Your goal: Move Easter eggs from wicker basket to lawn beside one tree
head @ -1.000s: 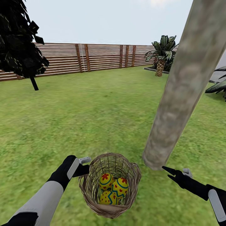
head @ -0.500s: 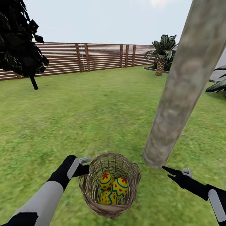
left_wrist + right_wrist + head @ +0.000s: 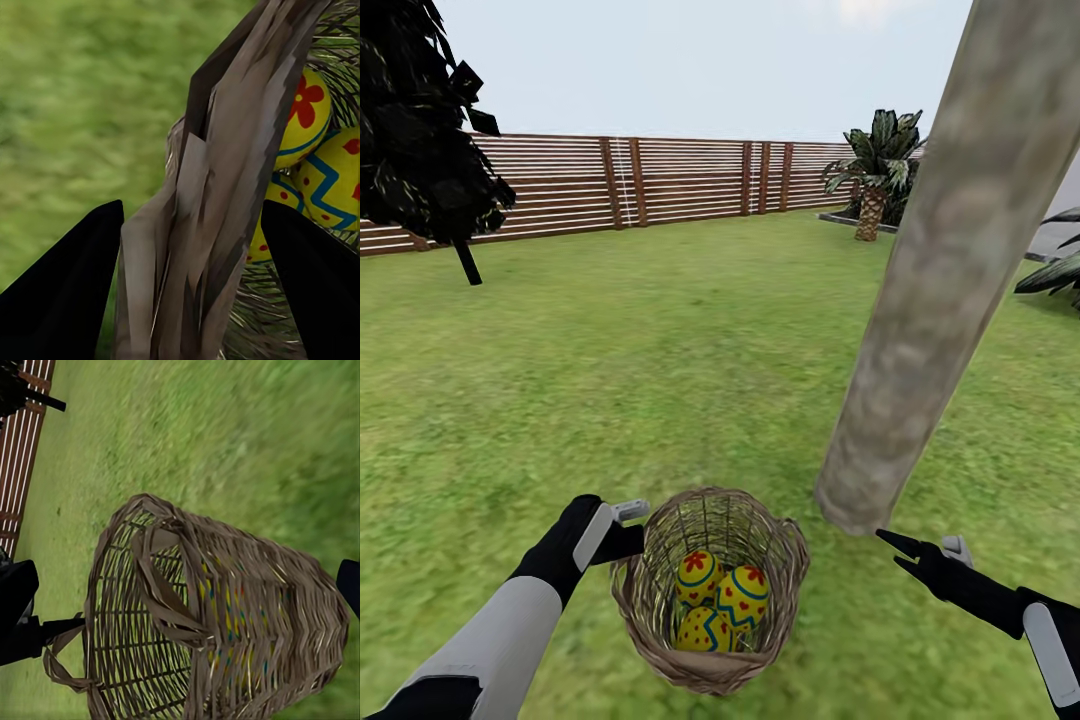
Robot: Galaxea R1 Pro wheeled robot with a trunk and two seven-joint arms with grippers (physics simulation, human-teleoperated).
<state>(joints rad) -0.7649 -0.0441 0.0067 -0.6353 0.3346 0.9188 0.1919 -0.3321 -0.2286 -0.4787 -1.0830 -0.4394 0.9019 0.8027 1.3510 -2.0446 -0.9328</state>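
The wicker basket hangs tilted just above the lawn, close to the foot of the pale tree trunk. Three Easter eggs lie inside it: one with a red flower, one with red dots and one lower down. My left gripper is shut on the basket's braided rim, a black finger on each side of it. My right gripper stands open to the basket's right, near the trunk's base. The right wrist view looks at the basket's outer wall.
A brown slat fence closes the far side of the garden. A dark narrow tree stands at far left, a palm-like plant at the back right, and more striped leaves at the right edge. Open grass stretches ahead.
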